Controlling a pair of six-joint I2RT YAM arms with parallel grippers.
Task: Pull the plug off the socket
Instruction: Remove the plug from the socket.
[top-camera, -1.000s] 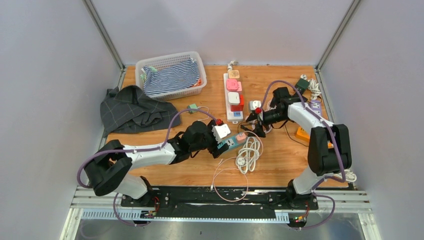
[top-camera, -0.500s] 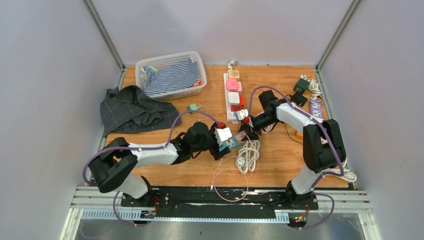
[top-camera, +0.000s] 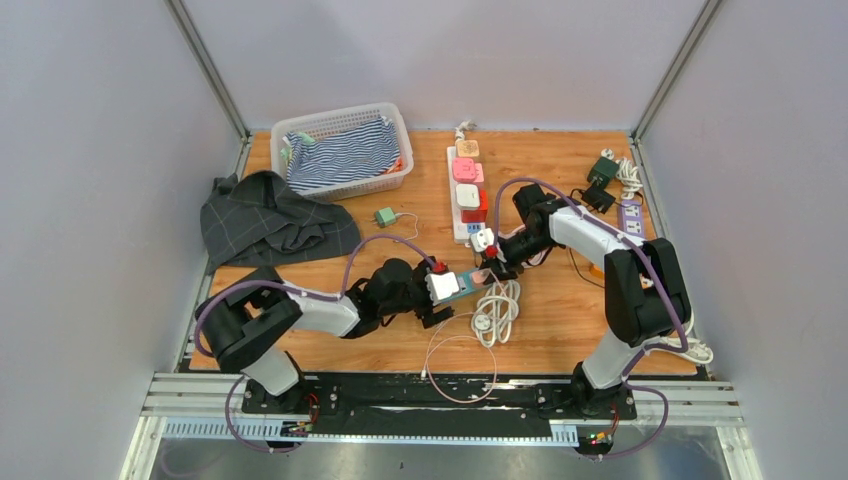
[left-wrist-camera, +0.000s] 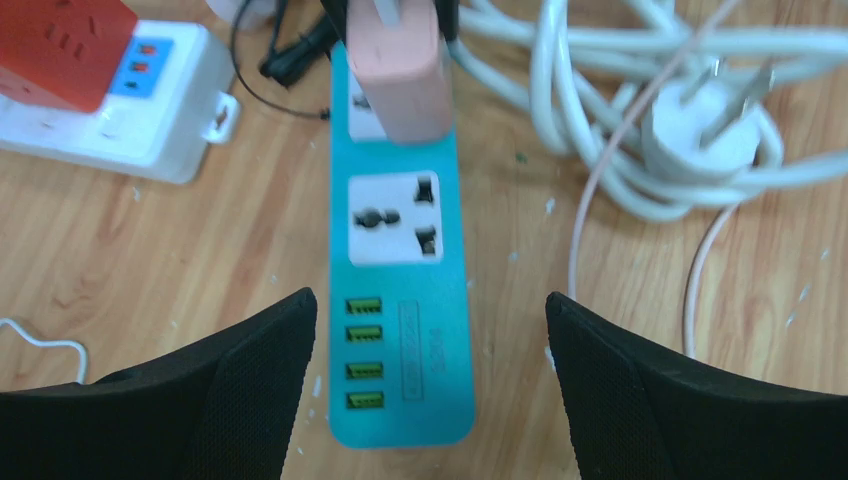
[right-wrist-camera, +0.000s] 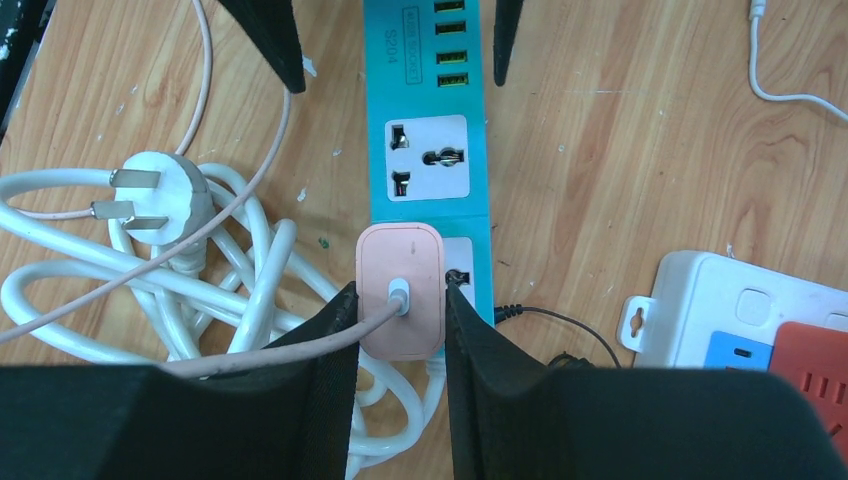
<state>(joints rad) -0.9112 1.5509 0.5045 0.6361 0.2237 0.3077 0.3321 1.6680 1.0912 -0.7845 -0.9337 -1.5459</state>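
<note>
Now | right jaws clamp rounded pink plug (right-wrist-camera: 415, 265) | left jaws spread astride glossy teal socket strip (left-wrist-camera: 450, 300)

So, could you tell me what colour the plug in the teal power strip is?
The plug is pale pink, clearest in the right wrist view.

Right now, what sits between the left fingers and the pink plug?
Between the left fingers and the plug, the teal strip carries four green USB ports and one empty socket, shown in the left wrist view.
</note>
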